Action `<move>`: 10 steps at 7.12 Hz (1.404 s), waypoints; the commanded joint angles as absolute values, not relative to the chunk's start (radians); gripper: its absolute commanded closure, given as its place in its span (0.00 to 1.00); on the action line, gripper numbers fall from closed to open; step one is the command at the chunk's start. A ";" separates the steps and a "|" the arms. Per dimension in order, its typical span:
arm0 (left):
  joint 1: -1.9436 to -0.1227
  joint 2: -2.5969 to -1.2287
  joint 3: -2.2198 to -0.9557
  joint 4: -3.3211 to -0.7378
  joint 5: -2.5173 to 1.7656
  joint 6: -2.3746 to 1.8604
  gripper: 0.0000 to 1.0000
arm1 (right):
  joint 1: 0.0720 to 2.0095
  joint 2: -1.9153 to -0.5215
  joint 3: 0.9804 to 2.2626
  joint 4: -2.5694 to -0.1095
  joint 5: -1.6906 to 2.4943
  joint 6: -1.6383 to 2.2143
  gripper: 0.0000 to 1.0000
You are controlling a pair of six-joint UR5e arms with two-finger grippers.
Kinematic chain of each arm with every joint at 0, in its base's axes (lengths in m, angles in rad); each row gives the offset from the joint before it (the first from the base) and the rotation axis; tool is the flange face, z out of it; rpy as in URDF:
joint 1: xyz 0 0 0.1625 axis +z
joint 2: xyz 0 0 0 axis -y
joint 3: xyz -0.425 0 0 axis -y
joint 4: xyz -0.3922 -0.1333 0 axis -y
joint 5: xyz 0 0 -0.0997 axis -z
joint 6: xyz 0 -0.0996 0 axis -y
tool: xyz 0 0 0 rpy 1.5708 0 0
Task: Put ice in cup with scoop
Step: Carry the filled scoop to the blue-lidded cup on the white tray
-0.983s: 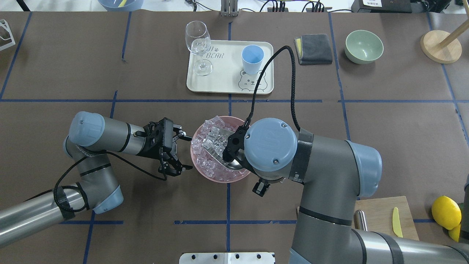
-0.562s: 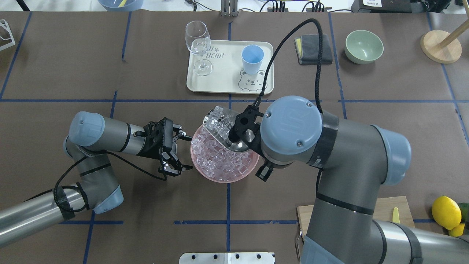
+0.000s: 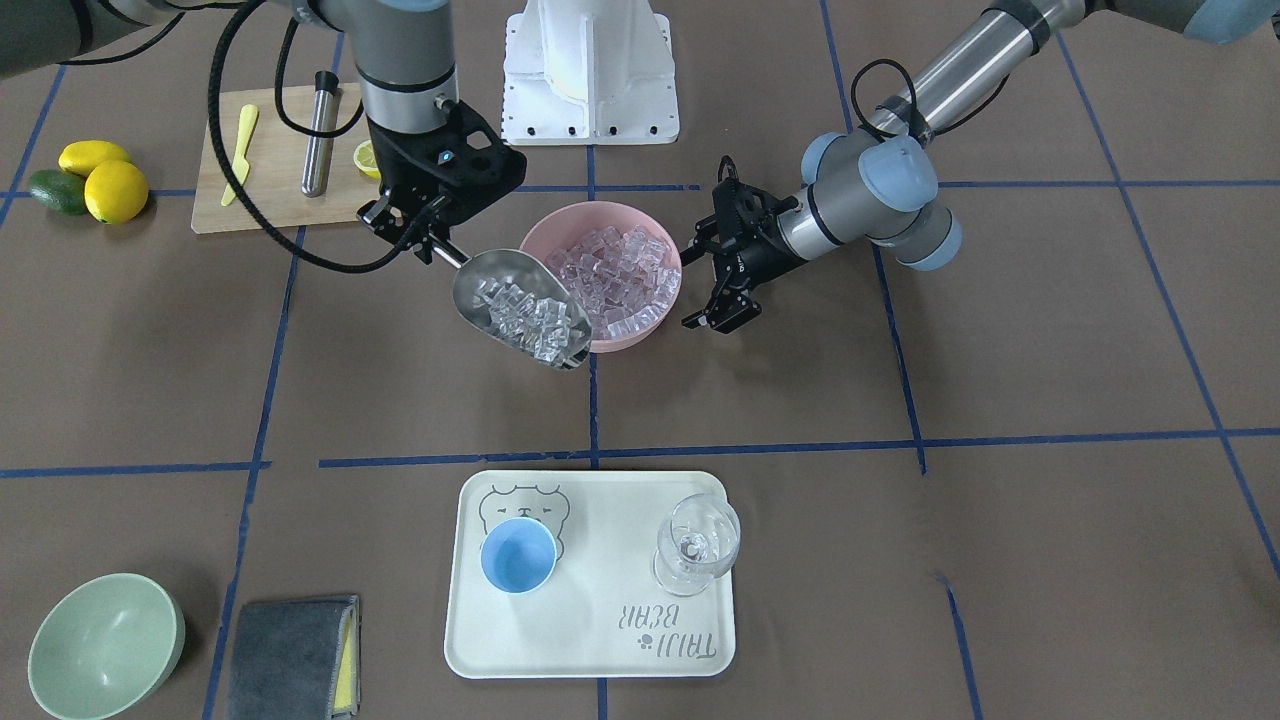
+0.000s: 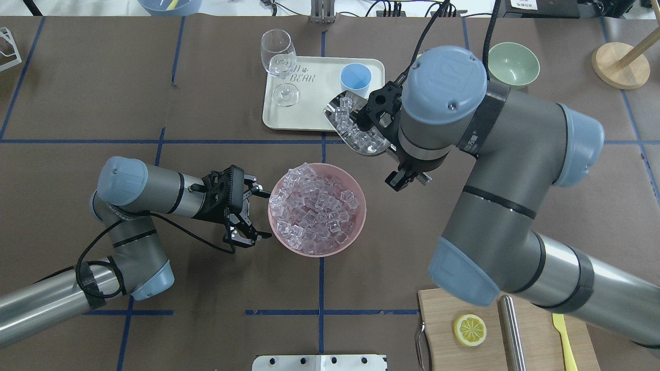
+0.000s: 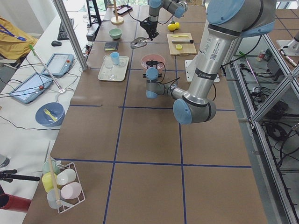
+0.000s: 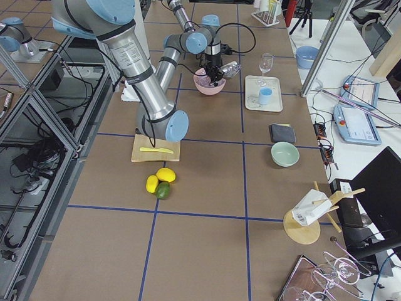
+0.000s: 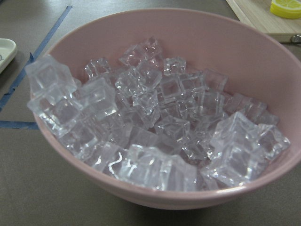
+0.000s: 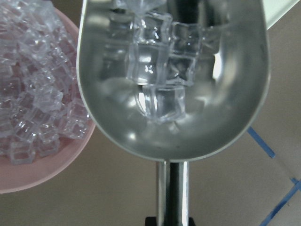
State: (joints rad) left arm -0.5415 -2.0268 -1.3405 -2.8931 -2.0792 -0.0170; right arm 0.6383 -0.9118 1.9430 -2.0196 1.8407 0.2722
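Right pincer (image 3: pixel 432 246) gripping scoop (image 3: pixel 520 305); "BEAR" tray (image 4: pixel 304 111)

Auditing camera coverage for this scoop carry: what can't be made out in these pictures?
Grip of the right hand on the scoop handle: overhead, the wrist covers it; right wrist view, bottom edge cuts it off.
Cup contents: side views, too small.
Left hand fingers: outside the left wrist view.

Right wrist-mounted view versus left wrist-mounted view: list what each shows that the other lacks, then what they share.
Only the right wrist view: the scoop, its trough holding ice cubes, handle running to the bottom edge. Only the left wrist view: a lemon slice on a wooden board, top right. Both: the pink bowl piled with more ice cubes, and blue tape on the brown table.
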 commanded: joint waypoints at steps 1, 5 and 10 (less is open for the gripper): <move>-0.541 -2.029 -1.341 -2.893 -2.079 -0.017 0.00 | 0.759 -0.885 1.817 -2.026 1.913 0.131 1.00; -0.541 -2.028 -1.344 -2.892 -2.079 -0.014 0.00 | 0.842 -0.788 1.556 -2.029 1.977 -0.009 1.00; -0.541 -2.028 -1.347 -2.893 -2.080 -0.012 0.00 | 0.854 -0.698 1.459 -2.146 1.988 -0.092 1.00</move>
